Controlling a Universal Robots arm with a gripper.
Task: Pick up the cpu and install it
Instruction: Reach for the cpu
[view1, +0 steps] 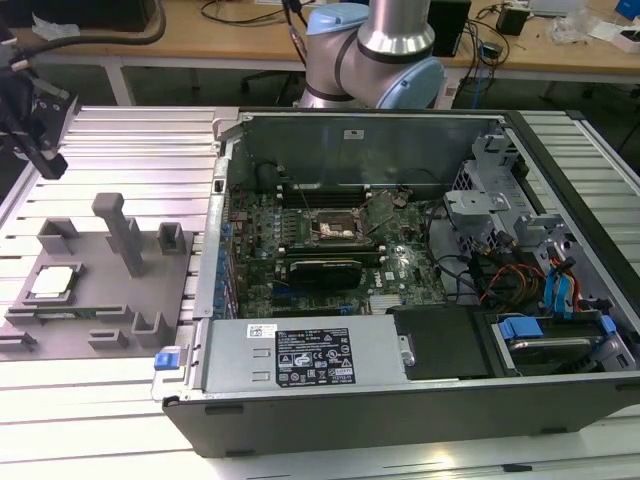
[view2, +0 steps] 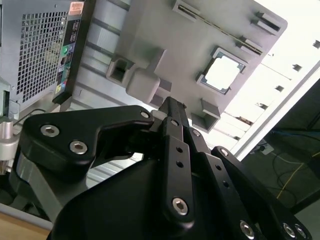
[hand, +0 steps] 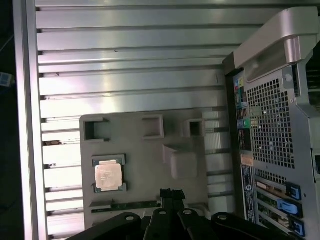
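**Jaws empty over the fixture, cpu not yet picked**

Exterior view: the cpu (view1: 52, 283) lies flat, pale top up, in a pocket of the grey fixture (view1: 110, 312) on the table (view1: 130, 135), well apart from the socket (view1: 330, 228) inside the open computer case (view1: 400, 400). Second wrist view: the gripper (view2: 173, 104) hangs above the fixture (view2: 165, 35), jaws together and holding nothing, with the cpu (view2: 222, 72) beyond the tips. First wrist view: the gripper (hand: 171, 192) sits off to one side of the cpu (hand: 108, 175), apart from it. The chip is nearly square, with no real long axis, and its edges run with the fixture's. A clean pick likely needs the jaws spread, centred over the chip, closing on opposite edges clear of the pocket's tabs, then lifting level.
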